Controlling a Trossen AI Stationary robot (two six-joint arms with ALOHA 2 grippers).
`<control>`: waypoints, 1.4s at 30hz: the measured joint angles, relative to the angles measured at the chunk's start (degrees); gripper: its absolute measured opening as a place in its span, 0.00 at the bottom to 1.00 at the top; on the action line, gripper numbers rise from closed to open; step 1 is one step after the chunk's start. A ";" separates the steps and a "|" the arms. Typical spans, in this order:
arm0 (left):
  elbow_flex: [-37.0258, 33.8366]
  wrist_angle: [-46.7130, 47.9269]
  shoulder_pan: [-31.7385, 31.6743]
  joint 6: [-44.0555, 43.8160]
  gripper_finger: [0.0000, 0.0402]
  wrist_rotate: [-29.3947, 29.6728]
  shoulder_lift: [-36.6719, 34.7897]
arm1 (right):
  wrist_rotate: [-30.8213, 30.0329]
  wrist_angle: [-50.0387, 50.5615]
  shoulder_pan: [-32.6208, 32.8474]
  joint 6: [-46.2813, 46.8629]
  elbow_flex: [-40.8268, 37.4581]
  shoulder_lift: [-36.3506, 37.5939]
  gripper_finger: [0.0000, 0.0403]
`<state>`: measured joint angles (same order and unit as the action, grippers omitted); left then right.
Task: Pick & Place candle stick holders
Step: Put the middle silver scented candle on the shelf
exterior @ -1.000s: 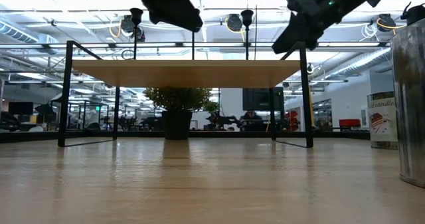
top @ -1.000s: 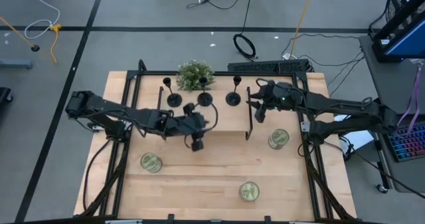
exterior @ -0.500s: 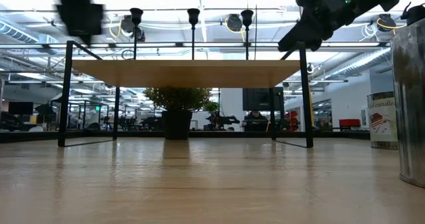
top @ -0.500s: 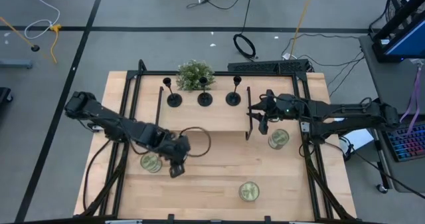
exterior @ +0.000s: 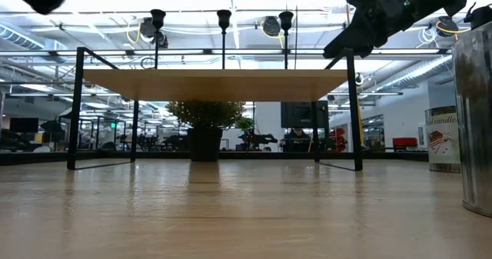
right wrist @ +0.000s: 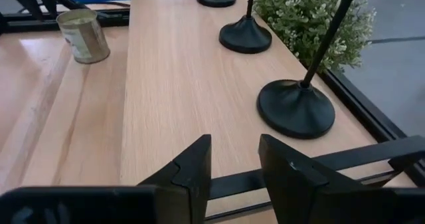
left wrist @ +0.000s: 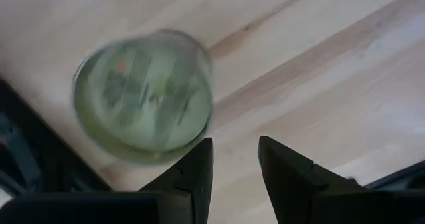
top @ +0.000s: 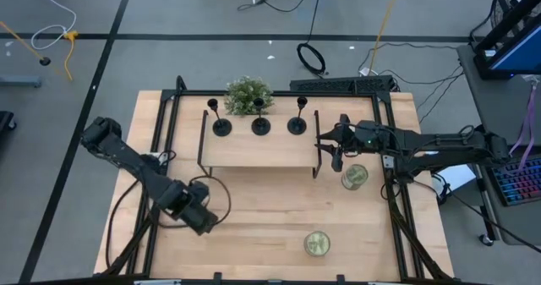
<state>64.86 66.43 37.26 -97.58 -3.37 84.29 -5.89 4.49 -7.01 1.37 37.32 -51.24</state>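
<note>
Now, left tool (left wrist: 234,167) parted, empty; right tool (right wrist: 234,164) likewise

We see a wooden worktop (top: 270,226) carrying a raised wooden shelf (top: 258,150) on black legs. On the shelf, three black candle stick holders (top: 259,126) stand in a row. Two green-lidded tins (top: 354,177) lie directly on the worktop, and a third (left wrist: 143,94) shows in the left wrist view.

Even, bright overhead lighting is seen across the table (top: 279,209); shadows under the raised shelf (top: 258,148) are soft. In the low view, ceiling lights (exterior: 270,26) are blown out behind the shelf, leaving the candle stick holders (exterior: 224,19) silhouetted. The green-lidded jar (left wrist: 143,94) is motion-blurred in the left wrist view. The right wrist view is rendered sharp.
</note>
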 joint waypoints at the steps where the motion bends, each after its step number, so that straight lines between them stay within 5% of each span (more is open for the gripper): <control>1: 0.00 0.17 0.69 -1.29 0.32 0.17 0.00 | 0.00 0.02 0.00 -0.50 0.00 0.00 0.29; 8: -0.73 0.22 3.85 -4.98 0.32 6.33 0.00 | 0.02 0.02 0.00 -1.96 0.00 0.00 0.29; 18: -5.73 -0.10 3.58 1.46 0.31 4.29 0.02 | 0.00 0.04 0.00 -2.08 0.00 -0.02 0.29; 27: -5.84 -0.75 3.59 8.40 0.04 5.36 0.02 | 0.02 0.04 0.00 -2.08 0.00 -0.02 0.29; 31: -5.82 -1.48 2.47 10.30 0.03 5.34 0.02 | 0.02 0.04 0.00 -2.08 0.00 -0.02 0.29; 42: 6.86 -3.92 -4.65 23.74 0.01 6.50 0.09 | 0.02 0.04 0.00 -1.66 0.00 -0.02 0.29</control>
<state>71.73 62.51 32.61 -73.84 3.13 84.38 -5.87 4.54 -7.01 -0.30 37.32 -51.27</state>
